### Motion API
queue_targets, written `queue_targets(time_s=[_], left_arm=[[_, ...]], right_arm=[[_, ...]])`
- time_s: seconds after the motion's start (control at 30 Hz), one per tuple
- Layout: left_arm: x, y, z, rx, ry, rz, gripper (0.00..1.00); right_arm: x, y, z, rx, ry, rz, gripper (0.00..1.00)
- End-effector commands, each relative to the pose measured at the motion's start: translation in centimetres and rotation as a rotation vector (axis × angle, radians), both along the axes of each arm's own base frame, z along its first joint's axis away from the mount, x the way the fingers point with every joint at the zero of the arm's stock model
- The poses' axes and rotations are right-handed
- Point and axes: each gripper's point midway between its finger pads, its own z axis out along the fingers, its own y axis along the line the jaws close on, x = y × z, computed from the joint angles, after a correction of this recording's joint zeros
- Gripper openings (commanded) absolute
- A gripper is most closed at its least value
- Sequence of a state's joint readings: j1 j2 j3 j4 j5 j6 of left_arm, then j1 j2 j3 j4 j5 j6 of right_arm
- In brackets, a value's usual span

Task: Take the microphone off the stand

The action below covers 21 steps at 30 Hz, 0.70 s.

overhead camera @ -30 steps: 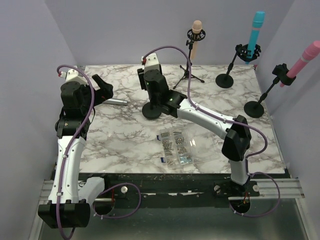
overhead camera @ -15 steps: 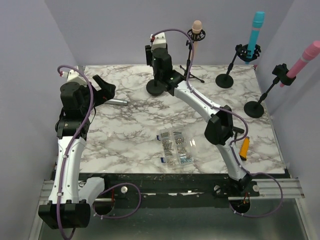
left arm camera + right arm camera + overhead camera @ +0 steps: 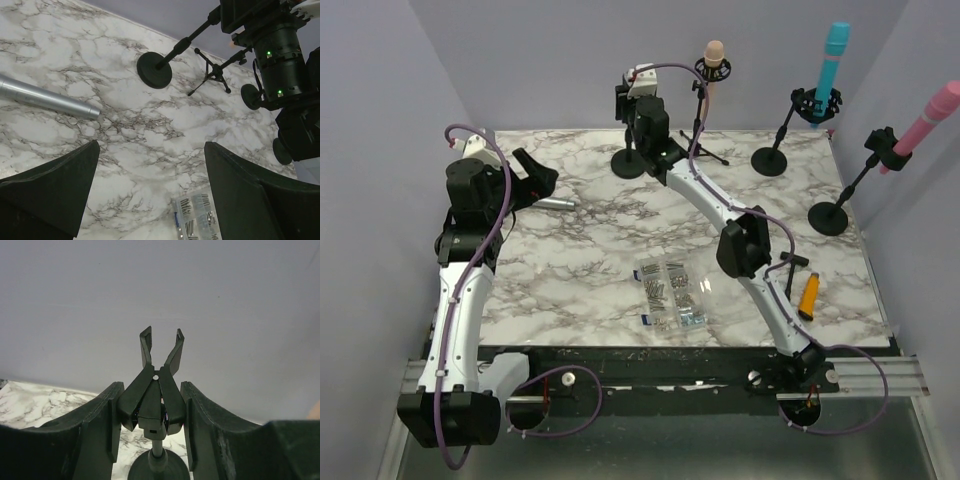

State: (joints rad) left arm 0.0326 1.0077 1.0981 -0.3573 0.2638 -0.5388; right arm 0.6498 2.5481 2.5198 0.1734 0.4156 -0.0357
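Jaws: right gripper (image 3: pixel 151 407) clamped on the black round-based stand's (image 3: pixel 627 163) empty clip (image 3: pixel 156 387), left gripper (image 3: pixel 152 147) apart; a tilted release may topple it toward the silver cylindrical microphone (image 3: pixel 47 97).

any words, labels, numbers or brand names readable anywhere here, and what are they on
No text can be read in any view.
Clear plastic box of small metal parts: printed labels, too small and blurred to read in the top and left wrist views.
Silver microphone: no marking visible.
Black clip stand: no marking visible.
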Motion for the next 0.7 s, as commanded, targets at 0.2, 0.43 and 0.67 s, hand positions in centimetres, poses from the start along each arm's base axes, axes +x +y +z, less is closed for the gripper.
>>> queue_targets(time_s=[0.2,0.43,0.67], left_arm=[[-0.1,-0.9,0.3,0.004,-0.029,-0.05,0.87],[-0.4,-0.9,0.6,0.008,-0.052,-0.046,0.87],[-0.7,-0.4,1.0,0.022,-0.069,-0.025,0.87]], right_arm=[[-0.6,1.3,2.6,0.066,-0.049,0.056,1.0],[-2.8,-1.1,7.3,0.049,-0.033,0.02,1.0],[-6.1,-4.9,10.1,0.067,0.043,-0.046,1.0]])
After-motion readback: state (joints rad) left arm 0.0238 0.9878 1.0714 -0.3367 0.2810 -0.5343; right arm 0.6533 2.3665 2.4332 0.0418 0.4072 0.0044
